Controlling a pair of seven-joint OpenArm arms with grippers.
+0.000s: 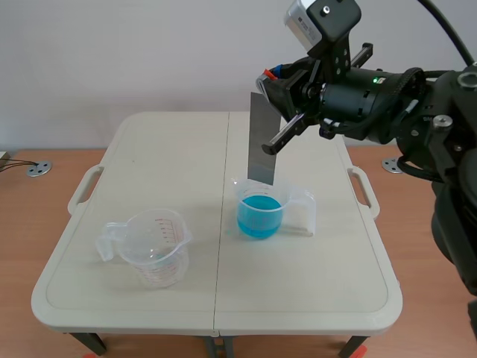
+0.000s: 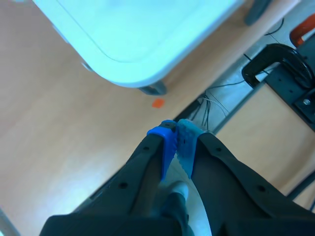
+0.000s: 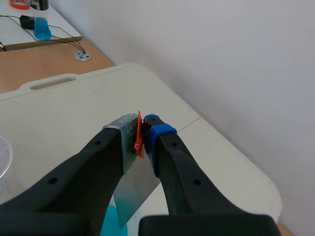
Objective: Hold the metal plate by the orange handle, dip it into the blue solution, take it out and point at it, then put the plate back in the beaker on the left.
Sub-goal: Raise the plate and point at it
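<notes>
Clamping one metal plate (image 1: 262, 142), right gripper (image 3: 142, 135), left gripper (image 2: 176, 130) pinched together, two beakers (image 1: 153, 253) (image 1: 261, 212).

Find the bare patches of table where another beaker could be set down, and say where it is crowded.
Free: far left of the table, behind the empty beaker; the near right, in front of the blue-solution beaker; the strip between them. Crowded: over the blue-solution beaker, where the metal plate hangs from the right hand.
</notes>
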